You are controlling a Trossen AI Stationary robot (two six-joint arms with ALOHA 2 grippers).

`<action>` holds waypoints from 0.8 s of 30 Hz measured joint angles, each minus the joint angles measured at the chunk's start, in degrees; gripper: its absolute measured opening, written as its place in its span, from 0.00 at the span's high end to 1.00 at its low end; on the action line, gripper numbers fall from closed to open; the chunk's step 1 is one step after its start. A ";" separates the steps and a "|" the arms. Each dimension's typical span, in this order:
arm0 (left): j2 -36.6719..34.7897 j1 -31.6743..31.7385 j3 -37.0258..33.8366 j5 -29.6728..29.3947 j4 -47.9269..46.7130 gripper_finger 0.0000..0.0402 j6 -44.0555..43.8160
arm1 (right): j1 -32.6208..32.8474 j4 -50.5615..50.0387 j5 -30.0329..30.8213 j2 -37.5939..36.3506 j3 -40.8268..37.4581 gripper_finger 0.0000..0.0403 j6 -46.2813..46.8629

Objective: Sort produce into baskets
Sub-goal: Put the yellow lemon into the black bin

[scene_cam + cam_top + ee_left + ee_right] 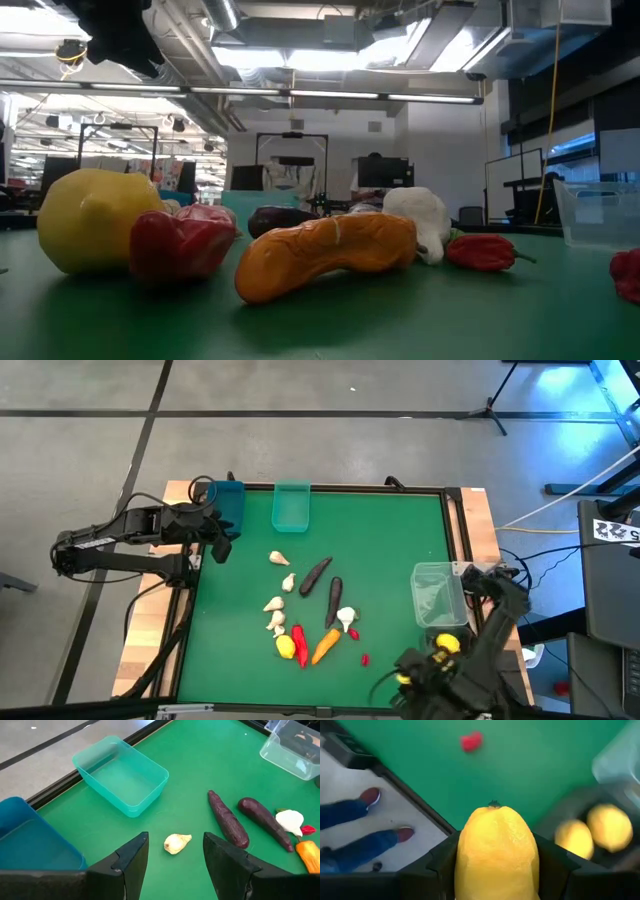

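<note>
My right gripper (495, 870) is shut on a yellow lemon (496, 851) above the mat's near right corner; from overhead that lemon (403, 678) shows beside the dark arm. Two more lemons (592, 830) lie in the dark grey basket (580, 800) next to it. My left gripper (175, 855) hangs open and high over the mat's far left, by the blue basket (30, 840) and the teal basket (122, 775). A garlic bulb (176, 842) lies on the mat far below its fingers. Mid-mat lie eggplants (315, 573), garlic (272, 603), a lemon (286, 648), a carrot (325, 647) and chilies (299, 642). My right gripper pinches the lemon by its two long sides (462, 855) between its two fingers. The fingers come from above, pointing down, and lie along the lemon. The lemon is lifted clear of the mat, its nubbed tip (493, 805) pointing down and away from the wrist.
A clear basket (437, 595) stands at the mat's right edge, just beyond the grey one. A small red chili (365, 658) lies alone near the front. The table's near edge (415, 795) is close under my right gripper; a person's legs and shoes (370, 797) show on the floor beyond.
</note>
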 joint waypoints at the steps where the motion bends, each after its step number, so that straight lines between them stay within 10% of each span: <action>1: 0.00 -0.02 0.02 0.00 -0.01 0.54 0.05 | 1.05 0.09 -0.15 -1.77 -2.27 0.51 2.91; 8: 0.05 -0.02 0.01 0.00 -0.02 0.54 0.90 | 9.79 -0.10 -2.99 -14.07 -18.03 0.51 24.28; 24: 0.17 0.00 0.00 0.00 -0.04 0.54 0.88 | 11.88 15.57 -11.50 -16.46 -35.91 0.51 26.36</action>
